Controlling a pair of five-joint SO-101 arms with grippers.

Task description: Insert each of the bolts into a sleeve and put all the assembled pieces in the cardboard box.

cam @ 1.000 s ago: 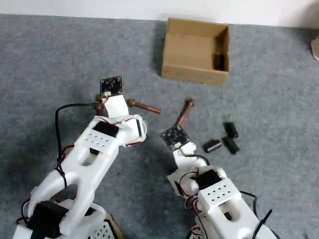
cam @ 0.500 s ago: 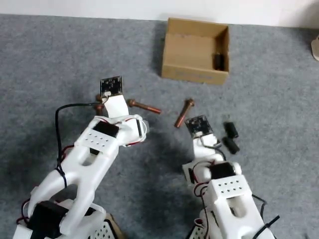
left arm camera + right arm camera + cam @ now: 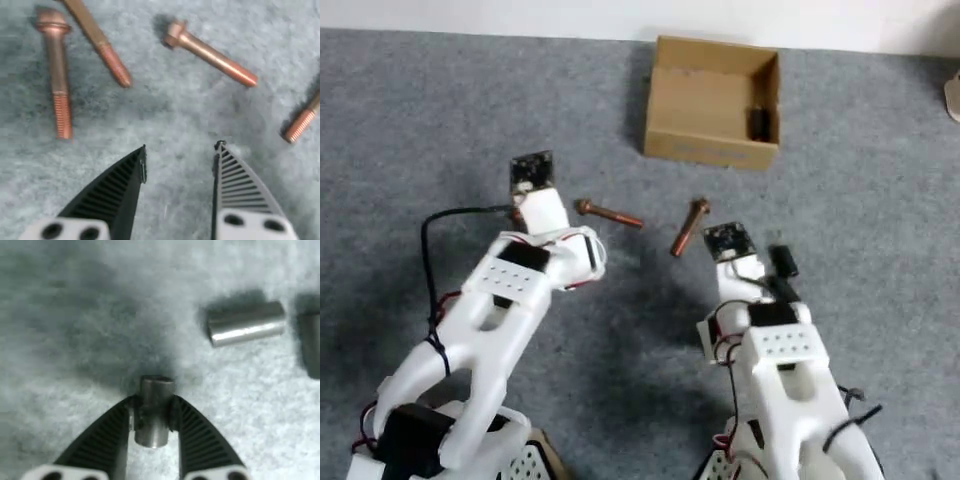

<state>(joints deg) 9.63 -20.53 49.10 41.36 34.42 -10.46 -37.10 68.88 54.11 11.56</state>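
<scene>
The right arm has swung over the last second from the middle of the grey carpeted worktop (image 3: pixel 440 120) toward its right edge, away from the bolt it was hovering beside and onto the loose sleeves. The right gripper (image 3: pixel 152 404) now has its jaws closed narrowly on a short dark metal sleeve (image 3: pixel 154 387), which is clamped across its body with one open end pointing away from the wrist. Whether that sleeve rests on the worktop or has been lifted clear cannot be told. Two more sleeves lie just beyond it, one (image 3: pixel 245 322) fully in sight and another (image 3: pixel 312 342) at the frame's margin.

The left arm has edged slightly toward the left edge. The left gripper (image 3: pixel 181 148) hangs with jaws partly open and empty, just short of a scatter of copper-coloured hex-head bolts (image 3: pixel 56 75). Two of them lie close together, a third (image 3: pixel 210 52) lies apart, and the threaded tip of a fourth (image 3: pixel 300 125) is off to one side.

The open brown cardboard box (image 3: pixel 672 105) sits near the far edge, right of centre, with one dark cylindrical piece (image 3: pixel 758 122) already inside against its right wall.

With a sleeve now secured, the right side looks ready for the next pairing. By this judgement, the left gripper needs to close on a bolt so the two can be brought together for insertion.
</scene>
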